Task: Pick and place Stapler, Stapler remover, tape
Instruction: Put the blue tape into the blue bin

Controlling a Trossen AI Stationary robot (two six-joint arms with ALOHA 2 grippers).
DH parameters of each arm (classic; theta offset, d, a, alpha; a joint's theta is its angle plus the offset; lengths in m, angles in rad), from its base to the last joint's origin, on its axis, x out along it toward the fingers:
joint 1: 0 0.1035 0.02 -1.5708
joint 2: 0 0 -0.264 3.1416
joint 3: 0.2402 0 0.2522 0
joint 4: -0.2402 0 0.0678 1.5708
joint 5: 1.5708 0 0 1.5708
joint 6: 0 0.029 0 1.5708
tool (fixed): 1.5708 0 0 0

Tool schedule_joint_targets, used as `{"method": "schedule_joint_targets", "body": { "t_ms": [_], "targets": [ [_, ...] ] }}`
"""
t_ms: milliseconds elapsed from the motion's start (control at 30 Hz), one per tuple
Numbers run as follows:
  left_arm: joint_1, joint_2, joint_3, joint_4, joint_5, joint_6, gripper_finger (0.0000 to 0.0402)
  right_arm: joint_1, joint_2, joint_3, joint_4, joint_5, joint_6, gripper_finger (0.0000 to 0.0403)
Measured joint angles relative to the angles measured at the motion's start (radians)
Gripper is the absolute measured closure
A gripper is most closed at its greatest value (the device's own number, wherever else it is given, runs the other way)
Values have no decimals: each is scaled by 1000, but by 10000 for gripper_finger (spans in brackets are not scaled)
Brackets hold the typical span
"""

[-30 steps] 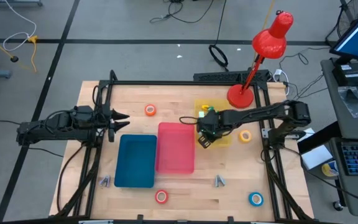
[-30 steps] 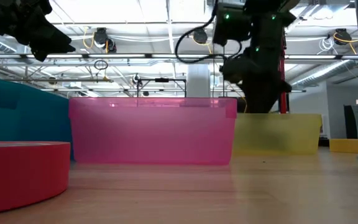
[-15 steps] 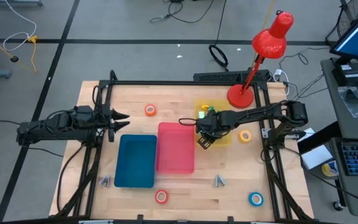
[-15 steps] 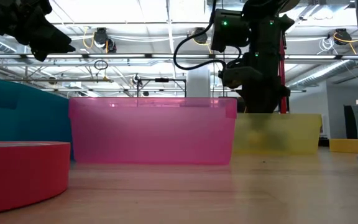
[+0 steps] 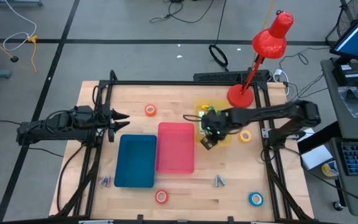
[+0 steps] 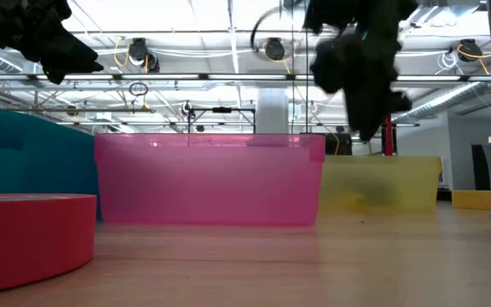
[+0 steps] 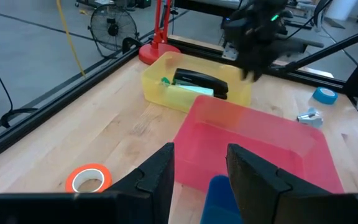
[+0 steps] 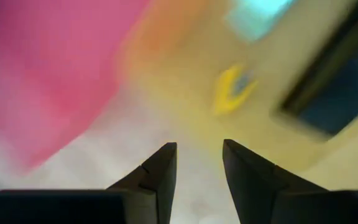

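A black stapler lies in the yellow bin beside a pale green thing. My right gripper hangs open over that bin's near left corner, fingers pointing steeply down, nothing between them. A small yellow thing lies on the bin floor below it. Two silver staple removers lie flat on the table. Tape rolls lie flat: orange, yellow, red-orange, blue. My left gripper waits open, raised, at the table's left.
A pink bin and a blue bin stand side by side mid-table, left of the yellow bin. A red desk lamp stands at the far right. A dark frame runs along the table's edges.
My right gripper has risen out of the yellow bin and stands above its rim, tipped a little. It carries nothing. The left arm has kept still.
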Motion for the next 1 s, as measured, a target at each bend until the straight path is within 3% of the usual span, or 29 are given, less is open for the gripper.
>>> {"method": "schedule_joint_targets", "body": {
  "t_ms": [167,333,600,800,1000],
  "targets": [
    [0,0,0,0,0,7,256,126,-125,0,-5,-143,-8,297],
    [0,0,0,0,8,17,256,297,-214,0,2,-177,51,307],
    [0,0,0,-1,8,19,256,477,-225,0,-1,-175,438,294],
    [0,0,0,0,8,21,256,529,-221,0,-13,-142,611,261],
    [0,0,0,-1,8,21,256,587,-221,0,-37,-206,779,229]
  ]
}}
